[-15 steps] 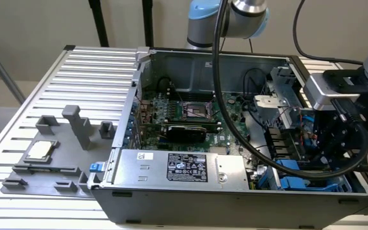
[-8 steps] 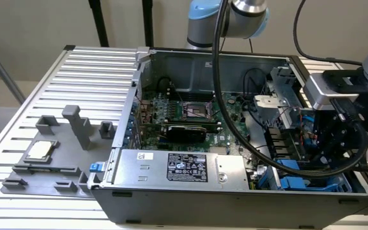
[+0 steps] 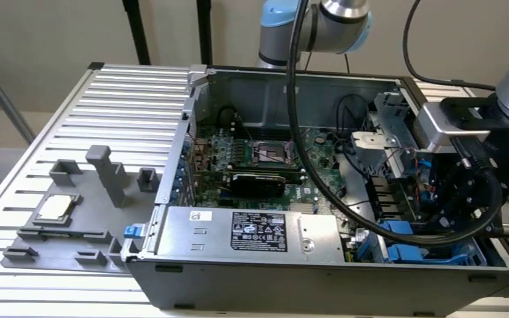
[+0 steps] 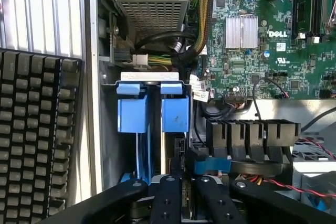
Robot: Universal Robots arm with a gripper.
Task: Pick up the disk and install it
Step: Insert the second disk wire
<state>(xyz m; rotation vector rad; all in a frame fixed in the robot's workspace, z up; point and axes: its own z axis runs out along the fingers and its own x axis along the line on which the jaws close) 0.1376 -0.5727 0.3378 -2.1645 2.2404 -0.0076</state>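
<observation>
The disk [image 4: 175, 129] stands edge-on in the drive bay at the front corner of the open computer case [image 3: 170, 179], its bright blue rail tab facing the wrist camera. My gripper [image 4: 185, 200] is directly over it, its black fingers [image 4: 167, 198] close together on the disk's near edge. A second blue-railed carrier [image 4: 131, 114] sits beside it in the bay. In the exterior view my gripper [image 3: 449, 209] reaches into the case at the exterior view's right, just above the blue rails [image 3: 407, 230].
A grey labelled power-supply box [image 3: 246, 232] lies along the case's front, beside the bay. The green motherboard [image 3: 264, 159] and black cables [image 3: 343, 199] fill the middle. A grey fixture tray [image 3: 69, 232] holds a small square chip [image 3: 56, 207] at the exterior view's left.
</observation>
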